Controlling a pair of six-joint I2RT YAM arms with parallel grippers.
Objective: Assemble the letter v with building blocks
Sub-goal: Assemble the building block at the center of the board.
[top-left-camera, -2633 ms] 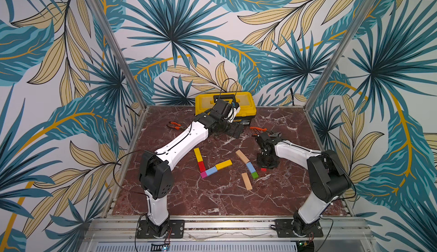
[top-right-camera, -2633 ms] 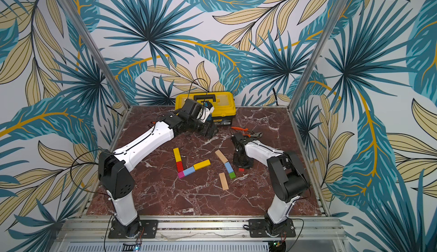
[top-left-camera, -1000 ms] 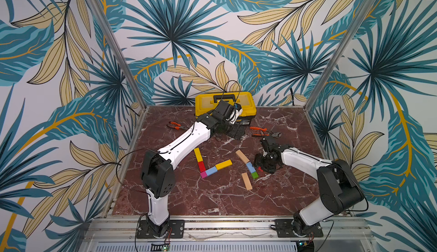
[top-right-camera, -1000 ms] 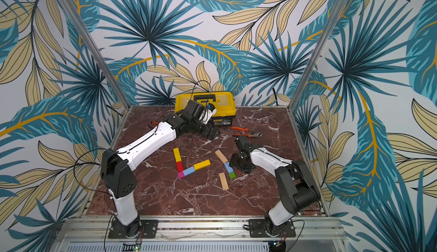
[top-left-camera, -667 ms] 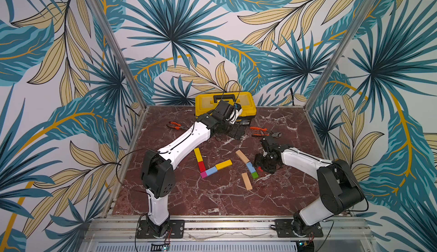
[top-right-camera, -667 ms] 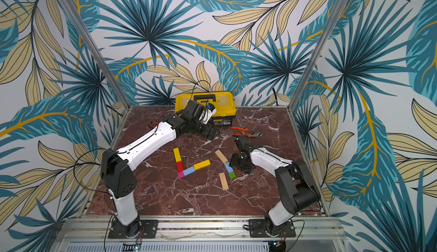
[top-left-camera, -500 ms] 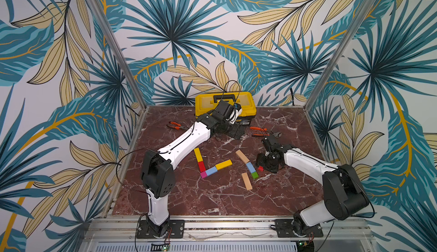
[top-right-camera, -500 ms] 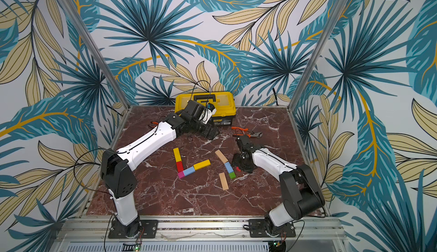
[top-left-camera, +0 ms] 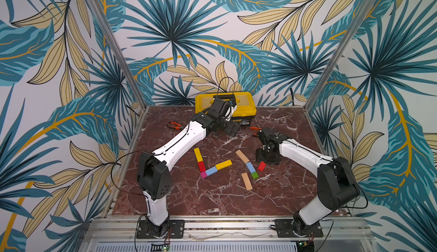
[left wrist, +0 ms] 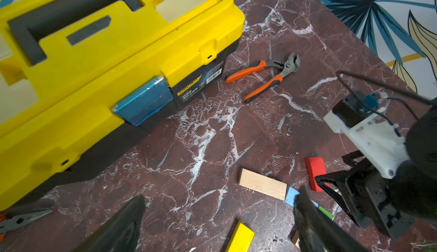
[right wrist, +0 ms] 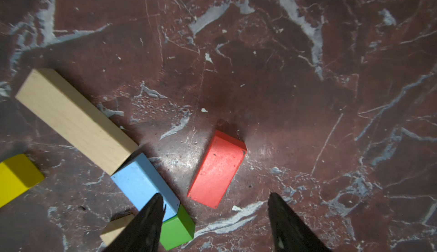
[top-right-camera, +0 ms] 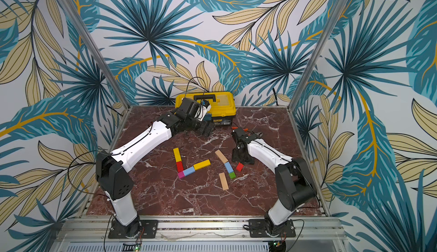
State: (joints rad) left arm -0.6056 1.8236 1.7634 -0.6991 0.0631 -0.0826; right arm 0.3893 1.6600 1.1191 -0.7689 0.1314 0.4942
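Right hand (right wrist: 214,197): fingers partly spread, holding nothing, low over the table (right wrist: 307,73). The loose red block (right wrist: 217,168) lies just ahead of the gap and touches neither finger. Its long axis is slanted across the line between them. One fingertip (right wrist: 151,210) overlaps the light-blue block (right wrist: 144,182) in the wrist view; contact cannot be confirmed. The right arm is clearly nearer. The left hand (left wrist: 221,193), spread wide and empty, sits by the yellow toolbox (left wrist: 106,49). Judgement: the wrist needs squaring to the block before closing.
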